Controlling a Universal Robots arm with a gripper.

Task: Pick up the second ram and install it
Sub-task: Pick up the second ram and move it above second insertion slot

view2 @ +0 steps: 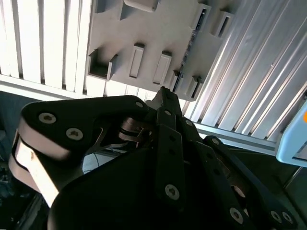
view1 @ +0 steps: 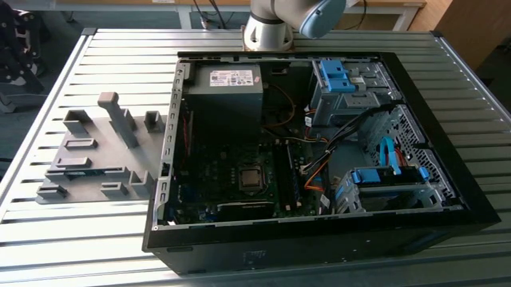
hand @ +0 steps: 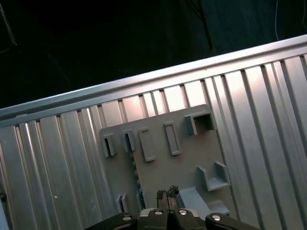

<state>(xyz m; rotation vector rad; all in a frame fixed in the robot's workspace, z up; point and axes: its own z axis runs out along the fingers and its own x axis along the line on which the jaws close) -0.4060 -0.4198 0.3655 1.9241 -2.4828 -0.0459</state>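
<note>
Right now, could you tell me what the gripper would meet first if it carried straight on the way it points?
The gripper would most likely meet the grey holder plate, just beside the second ram, though depth is unclear.

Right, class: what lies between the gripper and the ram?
Just bare grey fixture plate, in the first wrist view, between the gripper and the ram standing on edge.

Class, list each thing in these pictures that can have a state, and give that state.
Black desktop computer case: open, side panel off.
Long dark-green memory board: resting in grey plastic holder, not gripped.
Hand: shut, holding nothing, above the holder.
</note>
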